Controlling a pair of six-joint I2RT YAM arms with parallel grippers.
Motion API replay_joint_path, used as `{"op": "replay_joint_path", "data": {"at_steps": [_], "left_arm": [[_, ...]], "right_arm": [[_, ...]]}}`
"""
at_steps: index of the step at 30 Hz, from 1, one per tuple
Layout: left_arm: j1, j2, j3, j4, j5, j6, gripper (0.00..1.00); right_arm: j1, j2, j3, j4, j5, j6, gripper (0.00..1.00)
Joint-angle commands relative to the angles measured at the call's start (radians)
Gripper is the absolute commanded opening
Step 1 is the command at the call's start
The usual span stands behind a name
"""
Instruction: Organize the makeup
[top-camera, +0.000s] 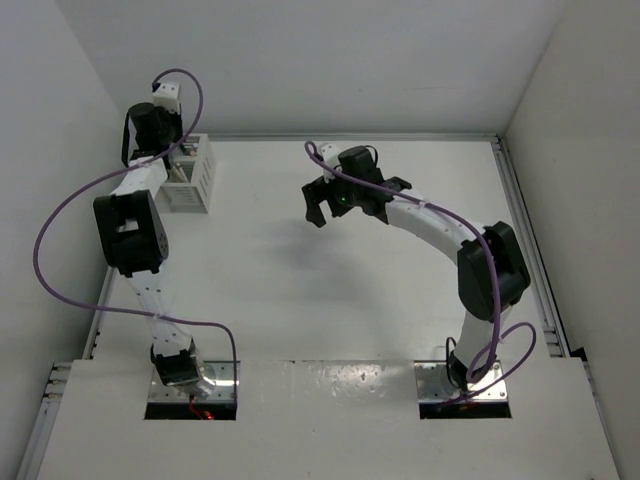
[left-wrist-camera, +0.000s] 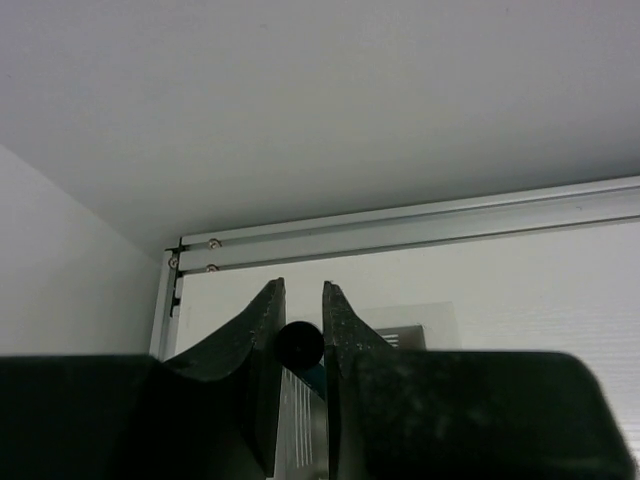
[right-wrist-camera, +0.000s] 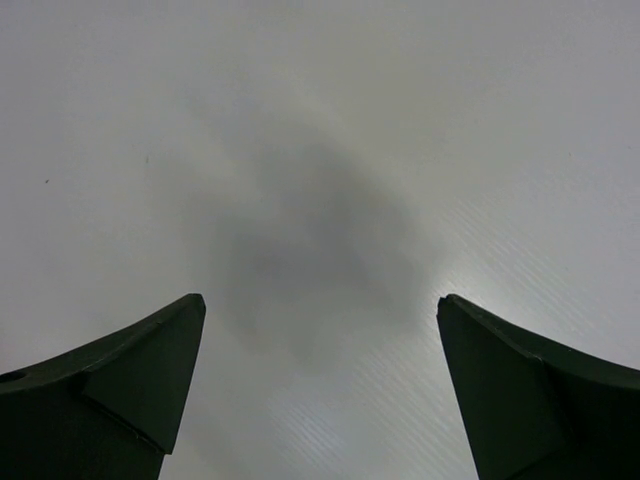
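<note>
Left hand (left-wrist-camera: 301, 290) pinches a black stick (left-wrist-camera: 300, 345), mostly hidden; right hand (right-wrist-camera: 320, 310) gapes apart.

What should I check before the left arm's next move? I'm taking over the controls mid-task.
1. Grip: the left gripper pinches a dark stick by its round end: ok.
2. Position: the left gripper is above the white slatted box: ok.
3. Compartment under the dark stick: cannot tell.
4. The right gripper is open and empty: ok.
5. The right gripper is well apart from the box, over the table: ok.
</note>
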Motion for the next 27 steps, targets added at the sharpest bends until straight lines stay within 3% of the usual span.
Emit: {"op": "replay_joint_path", "data": {"at_steps": [1, 4, 10, 15, 17, 18, 20, 24, 27], "left_arm": [[0.005, -0.043, -0.04, -0.034, 0.011, -0.025, 0.0], [0.005, -0.066, -0.053, -0.047, 0.002, -0.051, 0.0], [0.005, -0.077, -0.021, -0.111, 0.112, -0.083, 0.0], [0.005, -0.077, -0.045, -0.148, 0.092, -0.071, 0.01], [0.005, -0.077, -0.045, -0.148, 0.072, -0.062, 0.16], [0.005, -0.077, -0.045, -0.157, 0.072, -0.062, 0.35], [0.005, -0.077, -0.021, -0.157, 0.072, -0.062, 0.54], [0.014, -0.086, 0.069, -0.18, 0.06, -0.101, 0.66], [0.023, -0.086, 0.157, -0.226, 0.049, -0.146, 0.68]], "right_arm": [[-0.003, 0.004, 0.048, 0.009, 0.011, -0.005, 1.0], [-0.003, 0.0, 0.051, -0.001, 0.006, -0.008, 1.0], [-0.006, -0.016, 0.018, 0.004, 0.008, 0.002, 1.0], [0.0, -0.043, -0.012, 0.004, 0.014, 0.015, 1.0], [-0.015, -0.054, -0.016, -0.004, 0.018, 0.007, 1.0], [-0.004, -0.058, -0.018, -0.007, 0.021, 0.004, 1.0], [-0.006, -0.061, -0.016, -0.025, 0.025, -0.002, 1.0], [-0.004, -0.074, -0.015, -0.03, 0.034, -0.001, 1.0], [-0.006, -0.086, -0.019, -0.033, 0.04, -0.001, 1.0]]}}
